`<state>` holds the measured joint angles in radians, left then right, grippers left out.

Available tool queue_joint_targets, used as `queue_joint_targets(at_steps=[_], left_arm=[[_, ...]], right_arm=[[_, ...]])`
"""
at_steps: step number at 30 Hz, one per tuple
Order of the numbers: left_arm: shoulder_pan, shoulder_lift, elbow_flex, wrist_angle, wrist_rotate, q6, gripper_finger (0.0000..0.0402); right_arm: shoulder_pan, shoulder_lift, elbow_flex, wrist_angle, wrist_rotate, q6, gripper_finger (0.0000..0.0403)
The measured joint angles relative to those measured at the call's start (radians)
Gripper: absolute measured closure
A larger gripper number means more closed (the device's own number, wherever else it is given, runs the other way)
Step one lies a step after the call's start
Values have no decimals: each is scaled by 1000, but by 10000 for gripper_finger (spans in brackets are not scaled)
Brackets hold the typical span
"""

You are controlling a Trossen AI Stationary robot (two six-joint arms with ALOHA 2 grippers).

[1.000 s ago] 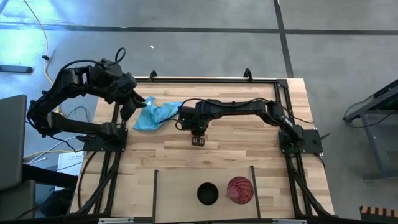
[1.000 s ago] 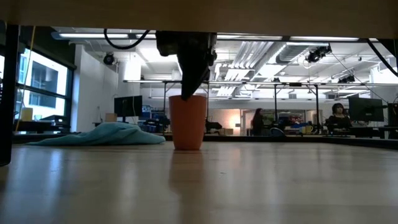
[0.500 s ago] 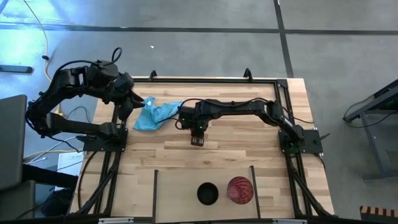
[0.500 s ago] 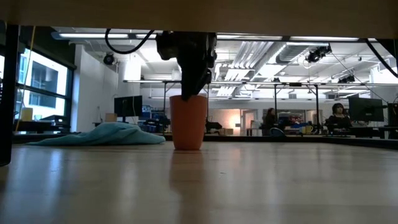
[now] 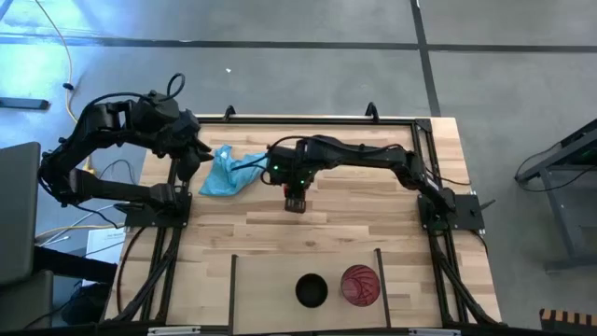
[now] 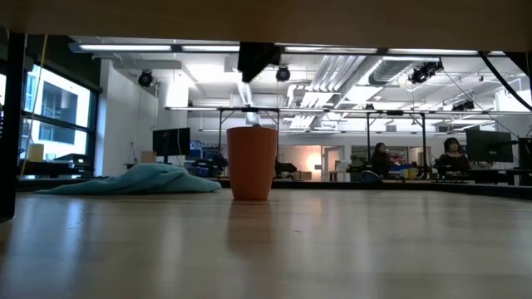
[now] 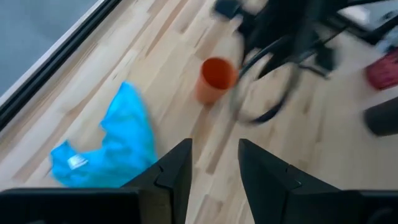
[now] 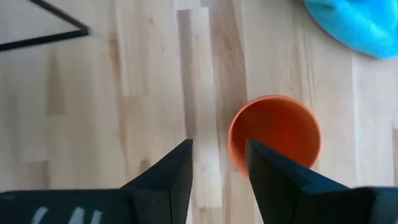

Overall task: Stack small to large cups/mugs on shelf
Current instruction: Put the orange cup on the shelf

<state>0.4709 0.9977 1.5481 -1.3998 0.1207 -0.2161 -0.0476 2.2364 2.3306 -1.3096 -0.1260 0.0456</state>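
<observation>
High view: my right arm reaches in from the table's right edge, elbow bent, forearm stretched across the planks, so that my right gripper point(image 5: 295, 202) hangs over the middle of the table point(image 5: 373, 233), pointing straight down. Right wrist view: its two fingers point(image 8: 168, 180) stand apart with bare wood between them, holding nothing; the small orange cup point(image 8: 275, 134) stands upright just beside them, untouched. Low view: the orange cup rests alone on the planks, with my right gripper raised clear above its rim. My left arm is folded at the table's far left corner, left gripper point(image 5: 189, 164) hovering above the light-blue cloth point(image 5: 229, 170); left wrist view: its fingers point(image 7: 174, 171) are spread, empty. The black cup point(image 5: 312, 289) and the red-pink cup point(image 5: 359, 285) stand side by side, apart, on the shelf point(image 5: 270, 289) between two thin black bars at the near edge.
</observation>
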Motion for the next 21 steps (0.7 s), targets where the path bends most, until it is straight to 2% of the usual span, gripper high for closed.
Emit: queue_joint_targets(at_steps=[2, 4, 8, 15, 21], left_arm=[[0, -2, -20, -14, -27, -2, 284], [0, -9, -60, -12, -39, -17, 284], [0, -14, -180, 29, -43, -32, 284], [0, 21, -387, 303, 19, -113, 284], [0, 131, -408, 441, 18, -192, 284]], right_arm=[[8, -20, 21, -24, -4, 0, 261], [12, -80, -28, -10, -18, 3, 257], [30, -189, -44, -17, -25, 4, 248], [66, -364, -44, 35, -24, 0, 244], [100, -487, -44, 46, -24, 7, 245]])
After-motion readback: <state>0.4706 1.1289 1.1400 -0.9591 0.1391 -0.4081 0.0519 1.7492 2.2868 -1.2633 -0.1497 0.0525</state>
